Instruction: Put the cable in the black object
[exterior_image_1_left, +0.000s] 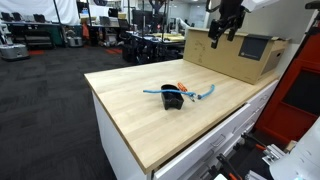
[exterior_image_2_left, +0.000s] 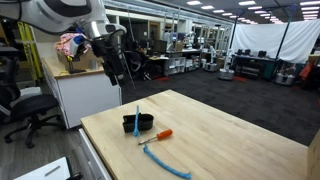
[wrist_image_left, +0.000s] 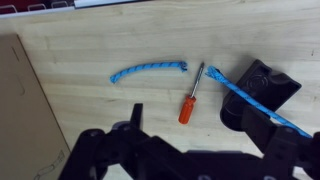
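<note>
The black object is a small black cup near the middle of the wooden table; it shows in both exterior views and the wrist view. One light-blue cable lies straight across the cup, one end sticking out past its rim. A second, curved light-blue cable lies flat on the table apart from the cup. My gripper hangs high above the table, open and empty; its dark fingers fill the bottom of the wrist view.
An orange-handled screwdriver lies between the cup and the curved cable. A large brown cardboard box stands at one end of the wooden table. A table edge runs close to the curved cable.
</note>
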